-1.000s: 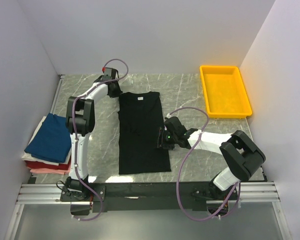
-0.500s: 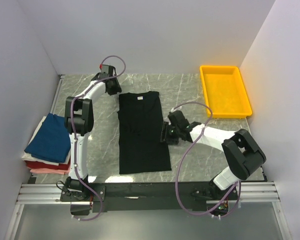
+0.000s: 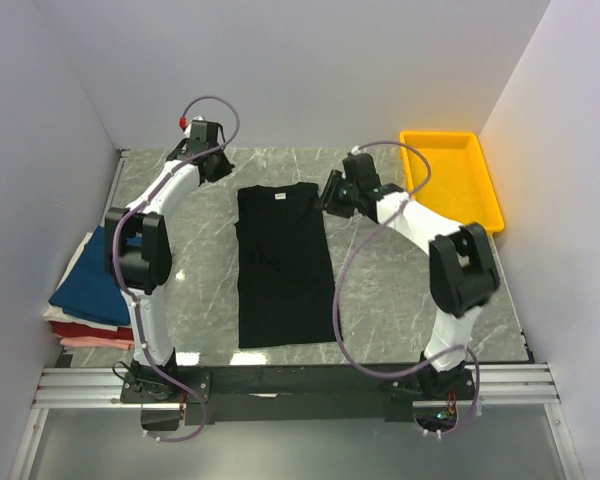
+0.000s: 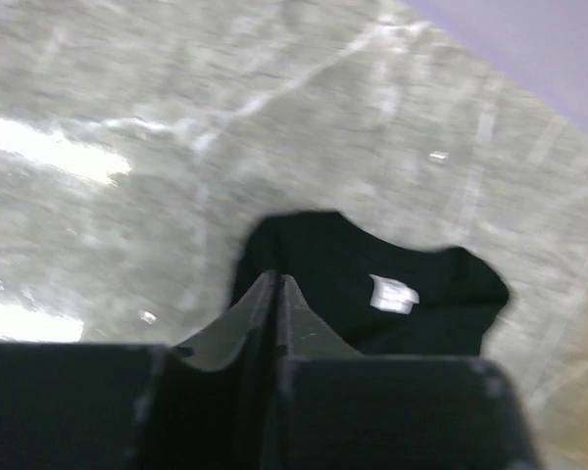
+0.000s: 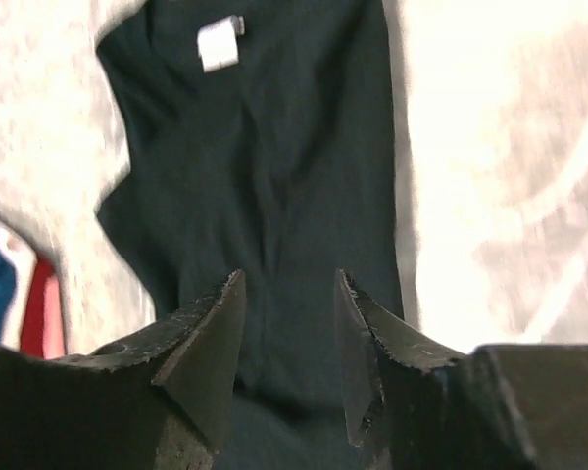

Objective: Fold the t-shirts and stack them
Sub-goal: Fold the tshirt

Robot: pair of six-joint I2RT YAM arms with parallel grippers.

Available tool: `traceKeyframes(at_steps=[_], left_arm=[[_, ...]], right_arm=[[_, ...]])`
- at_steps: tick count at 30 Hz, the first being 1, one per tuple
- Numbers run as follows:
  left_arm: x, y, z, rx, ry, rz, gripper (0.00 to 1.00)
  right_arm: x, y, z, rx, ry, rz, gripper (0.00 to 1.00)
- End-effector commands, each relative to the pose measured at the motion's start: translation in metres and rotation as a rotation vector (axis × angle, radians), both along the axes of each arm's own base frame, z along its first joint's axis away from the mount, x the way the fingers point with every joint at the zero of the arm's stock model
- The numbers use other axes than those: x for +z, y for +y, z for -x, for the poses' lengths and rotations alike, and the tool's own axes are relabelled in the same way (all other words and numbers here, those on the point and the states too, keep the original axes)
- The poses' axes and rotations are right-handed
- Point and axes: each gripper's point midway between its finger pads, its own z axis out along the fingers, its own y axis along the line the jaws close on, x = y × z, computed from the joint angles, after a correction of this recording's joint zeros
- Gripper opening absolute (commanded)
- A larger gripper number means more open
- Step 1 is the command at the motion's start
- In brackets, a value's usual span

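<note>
A black t-shirt (image 3: 283,262) lies flat on the marble table, folded into a long strip, its white neck label (image 3: 278,197) at the far end. It also shows in the left wrist view (image 4: 372,294) and the right wrist view (image 5: 274,176). My left gripper (image 3: 220,166) is shut and empty, just off the shirt's far left corner; its tips (image 4: 276,282) hover near the collar. My right gripper (image 3: 330,195) is open and empty by the shirt's far right corner, jaws (image 5: 289,284) over the cloth. A stack of folded shirts, navy (image 3: 95,280) over red and pink, sits at the left.
A yellow plastic tray (image 3: 449,182) stands at the back right. Grey walls close in on the left, back and right. Bare marble table (image 3: 410,290) lies to the right of the black shirt. Purple cables loop off both arms.
My right gripper has swung from the shirt's middle right edge up to its far right corner. My left gripper has risen from the far left corner.
</note>
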Motion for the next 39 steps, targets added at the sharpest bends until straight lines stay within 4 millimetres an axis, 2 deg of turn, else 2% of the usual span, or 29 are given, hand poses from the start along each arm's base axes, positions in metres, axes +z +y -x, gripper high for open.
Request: traceKeyframes(at_steps=[1,2,3,4,6,7,8,9,10,11,12,15,21,26,30,33,35,36,39], left_arm=[[0.029,-0.025,0.011,-0.009,-0.062,0.021,0.07],[0.027,-0.032,0.013,-0.035,-0.056,0.03,0.04],[0.026,-0.04,0.016,-0.052,-0.046,0.037,0.0],[0.023,-0.045,0.017,-0.065,-0.042,0.043,0.0],[0.02,-0.059,0.02,-0.106,-0.04,0.057,0.0],[0.017,-0.065,0.019,-0.119,-0.037,0.059,0.0],[0.015,-0.07,0.019,-0.136,-0.035,0.058,0.0],[0.014,-0.08,0.019,-0.161,-0.034,0.064,0.0],[0.007,-0.086,0.016,-0.176,-0.025,0.064,0.0],[0.004,-0.091,0.016,-0.192,-0.018,0.062,0.0],[0.0,-0.098,0.016,-0.214,-0.013,0.057,0.0],[-0.019,-0.114,0.01,-0.256,0.011,0.047,0.0],[-0.044,-0.132,0.007,-0.314,0.032,0.046,0.0],[-0.07,-0.134,0.005,-0.316,0.065,0.026,0.0],[-0.091,-0.128,0.009,-0.294,0.111,0.0,0.0],[-0.099,-0.123,0.01,-0.272,0.128,-0.013,0.0],[-0.1,-0.121,0.011,-0.265,0.135,-0.021,0.0],[-0.103,-0.117,0.01,-0.251,0.138,-0.031,0.0],[-0.105,-0.111,0.01,-0.234,0.149,-0.03,0.0]], right_arm=[[0.001,-0.005,-0.041,-0.045,-0.012,0.002,0.47],[-0.015,-0.005,-0.048,-0.052,0.012,0.018,0.47],[-0.021,-0.005,-0.051,-0.052,0.033,0.033,0.47],[-0.024,-0.003,-0.062,-0.052,0.031,0.044,0.47],[-0.034,-0.004,-0.069,-0.06,0.042,0.073,0.47],[-0.029,-0.003,-0.077,-0.065,0.029,0.074,0.46],[-0.044,-0.004,-0.08,-0.062,0.053,0.094,0.46],[-0.048,-0.004,-0.083,-0.061,0.059,0.096,0.45],[-0.045,-0.001,-0.088,-0.051,0.047,0.094,0.45],[-0.058,0.001,-0.089,-0.045,0.067,0.105,0.45],[-0.062,-0.001,-0.09,-0.045,0.081,0.115,0.45],[-0.07,0.001,-0.098,-0.038,0.083,0.127,0.46],[-0.087,0.001,-0.101,-0.022,0.1,0.154,0.47],[-0.096,0.002,-0.101,-0.004,0.106,0.166,0.43],[-0.096,-0.003,-0.098,0.004,0.112,0.193,0.28],[-0.1,-0.008,-0.094,0.01,0.129,0.228,0.15],[-0.101,-0.012,-0.091,0.009,0.137,0.241,0.1],[-0.103,-0.019,-0.091,-0.014,0.145,0.26,0.03],[-0.101,-0.031,-0.086,-0.045,0.158,0.252,0.0]])
